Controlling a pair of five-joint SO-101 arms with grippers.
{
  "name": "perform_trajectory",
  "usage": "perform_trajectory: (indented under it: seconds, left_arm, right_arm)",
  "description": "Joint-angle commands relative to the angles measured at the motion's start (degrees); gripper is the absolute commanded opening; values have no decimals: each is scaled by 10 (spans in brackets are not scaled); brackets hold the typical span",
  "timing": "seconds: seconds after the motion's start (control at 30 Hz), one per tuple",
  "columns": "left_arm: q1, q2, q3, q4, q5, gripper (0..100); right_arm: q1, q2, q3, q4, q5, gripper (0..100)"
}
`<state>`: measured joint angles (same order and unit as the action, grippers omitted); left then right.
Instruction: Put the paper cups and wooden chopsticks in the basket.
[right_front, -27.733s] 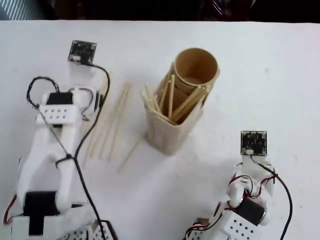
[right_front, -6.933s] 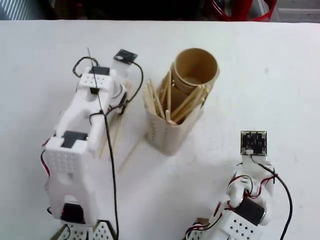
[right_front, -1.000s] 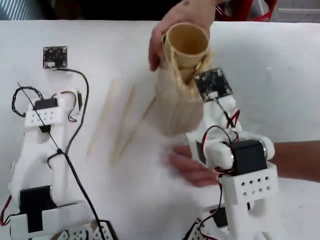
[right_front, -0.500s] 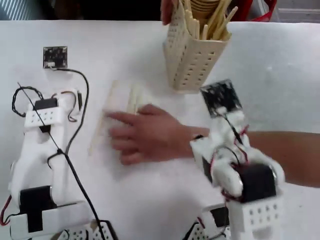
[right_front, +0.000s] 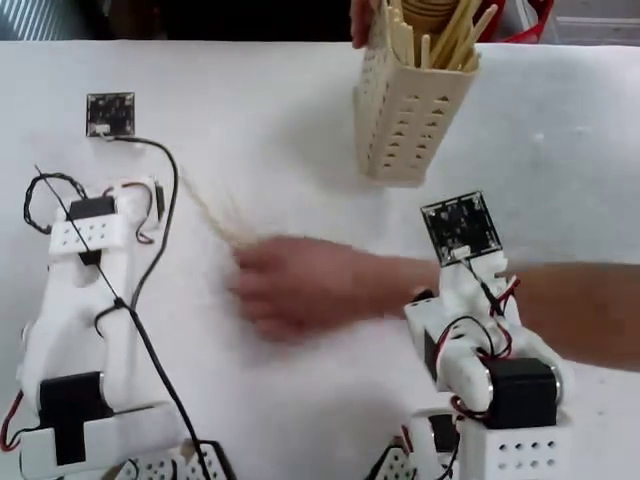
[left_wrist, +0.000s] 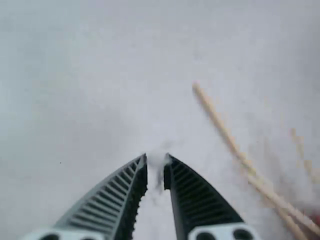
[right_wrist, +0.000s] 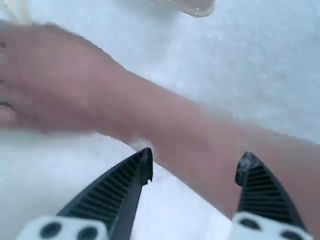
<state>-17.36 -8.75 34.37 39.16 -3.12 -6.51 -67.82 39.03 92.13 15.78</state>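
At the table's far edge stood the perforated cream basket (right_front: 410, 120), its paper cups (right_front: 425, 14) and upright chopsticks cut off by the frame. Loose pale chopsticks (left_wrist: 222, 128) lay partly under a blurred hand (right_front: 300, 285). The left gripper (left_wrist: 155, 172) was nearly closed and empty; the right gripper (right_wrist: 195, 167) gaped wide, holding nothing.

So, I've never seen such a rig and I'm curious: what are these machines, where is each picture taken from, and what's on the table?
Two robot arms stand at a white table. One picture looks down from above; the others come from cameras on each wrist. The left gripper is shut and empty, the right gripper open and empty near a person's forearm. That person's hand lies on the table by wooden chopsticks; another hand touches the basket holding paper cups and chopsticks.
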Motion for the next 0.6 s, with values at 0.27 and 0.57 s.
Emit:
perform_trajectory:
  seconds: [0.27,0.57]
  left_arm:
    - [6,0,-5,-11,5,80]
    - [6,0,-5,-11,5,80]
  right_arm:
    - [7,0,-3,-7,7,275]
    - [11,0,-2,-6,7,275]
